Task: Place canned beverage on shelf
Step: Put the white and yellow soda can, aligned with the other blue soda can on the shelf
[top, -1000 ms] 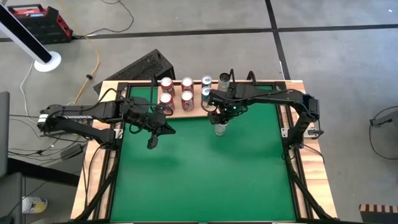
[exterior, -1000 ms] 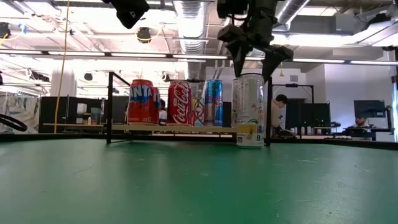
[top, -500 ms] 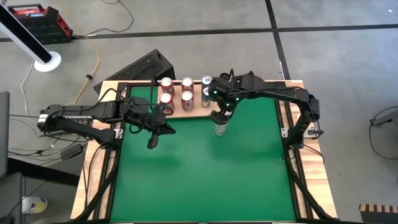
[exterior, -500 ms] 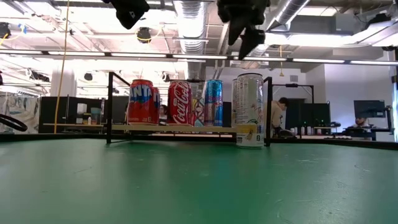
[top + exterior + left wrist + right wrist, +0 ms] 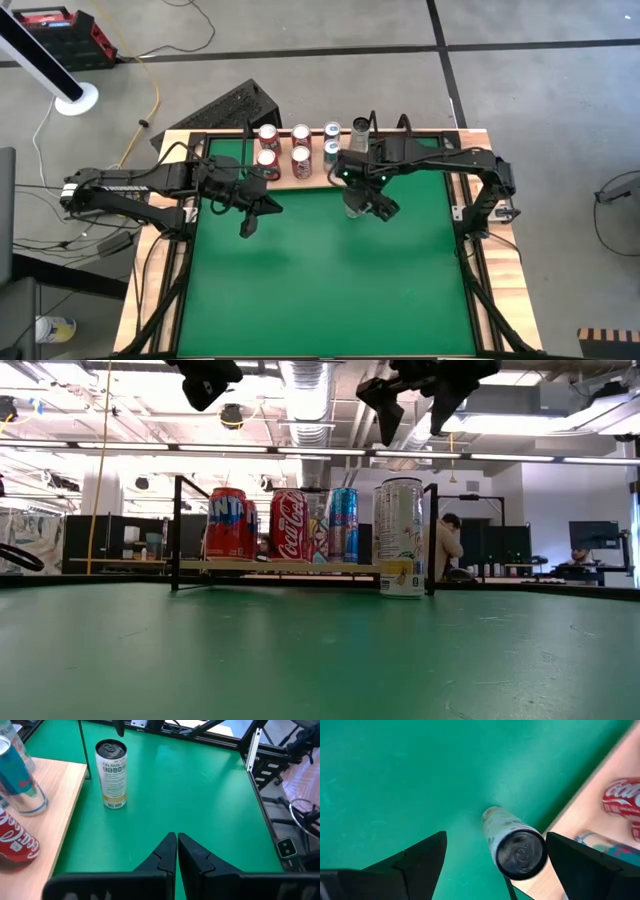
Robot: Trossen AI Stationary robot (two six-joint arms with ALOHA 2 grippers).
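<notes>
A tall white can [image 5: 401, 538] stands upright on the green table [image 5: 320, 280], just in front of the shelf's right end. The shelf [image 5: 280, 565] is a light-wood board with black rod ends [image 5: 283, 180] at the table's far edge; several red and blue cans [image 5: 288, 525] stand on it. My right gripper [image 5: 496, 835] hangs open above the white can [image 5: 519, 851], pointing down, well clear of its top [image 5: 415, 405]. My left gripper [image 5: 176, 851] is shut and holds nothing, raised over the table's left part [image 5: 248, 225].
Black frame rails [image 5: 462, 200] run along the table's sides. The green surface nearer than the can is bare. In the low view, people and desks show in the room behind the table.
My right gripper has risen from around the white can's top and rolled about its own axis, staying open. It has also shifted slightly toward the table's near edge. The can stands where it was.
</notes>
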